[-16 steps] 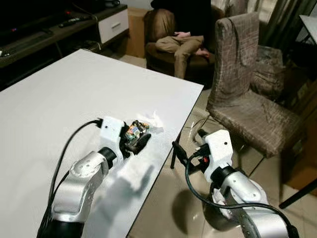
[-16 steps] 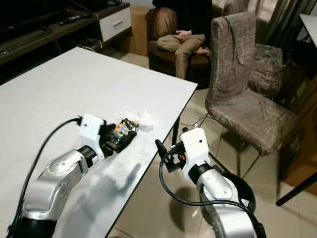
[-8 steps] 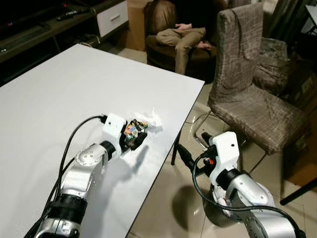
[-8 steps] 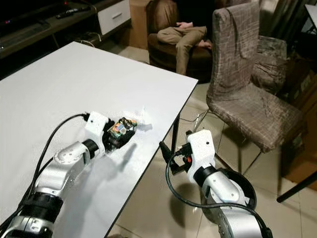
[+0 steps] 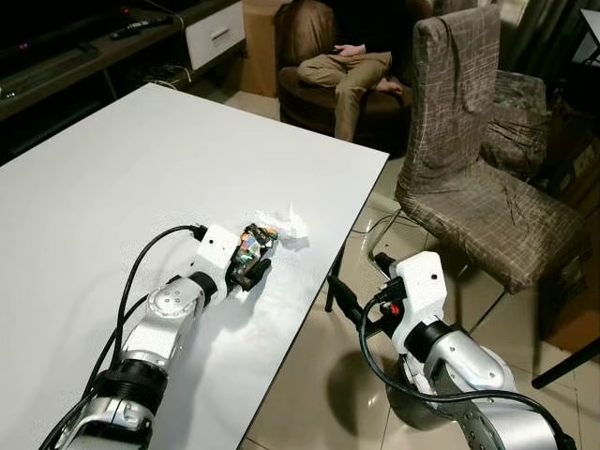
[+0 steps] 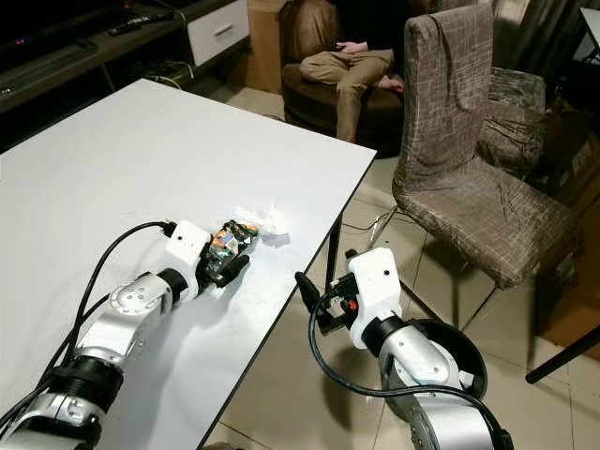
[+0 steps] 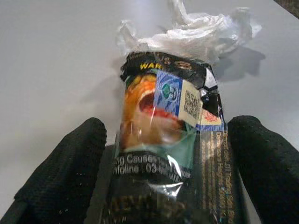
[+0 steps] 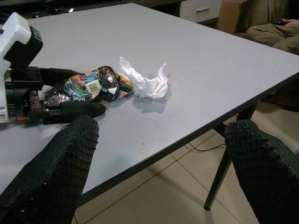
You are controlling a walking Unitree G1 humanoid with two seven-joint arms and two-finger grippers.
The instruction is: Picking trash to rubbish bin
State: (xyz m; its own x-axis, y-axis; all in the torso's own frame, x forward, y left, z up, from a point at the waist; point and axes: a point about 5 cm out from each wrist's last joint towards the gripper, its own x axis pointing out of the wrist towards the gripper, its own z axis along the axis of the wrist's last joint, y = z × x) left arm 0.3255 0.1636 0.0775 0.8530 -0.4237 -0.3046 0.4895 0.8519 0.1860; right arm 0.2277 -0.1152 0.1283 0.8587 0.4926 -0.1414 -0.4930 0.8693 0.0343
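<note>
A crumpled colourful tobacco wrapper [image 5: 251, 244] lies on the white table [image 5: 112, 169] near its right edge. It touches a wad of white tissue [image 5: 286, 225] just beyond it. My left gripper [image 5: 255, 261] rests low on the table, open, with one black finger on each side of the wrapper [image 7: 168, 116]. The tissue [image 7: 191, 32] sits past the fingertips. My right gripper [image 5: 342, 298] hangs open off the table's right edge, above the tiled floor, pointing toward the wrapper [image 8: 93, 86] and tissue [image 8: 147, 83].
A brown fabric chair [image 5: 469, 187] stands right of the table. A person [image 5: 352, 66] sits in an armchair behind it. A low TV bench [image 5: 94, 56] runs along the far left. A dark round object [image 6: 450, 361] on the floor is partly hidden behind my right arm.
The camera has shifted. My left arm has stretched forward and sunk to the tabletop, its fingers still around the wrapper. The right arm has kept its place beside the table edge.
</note>
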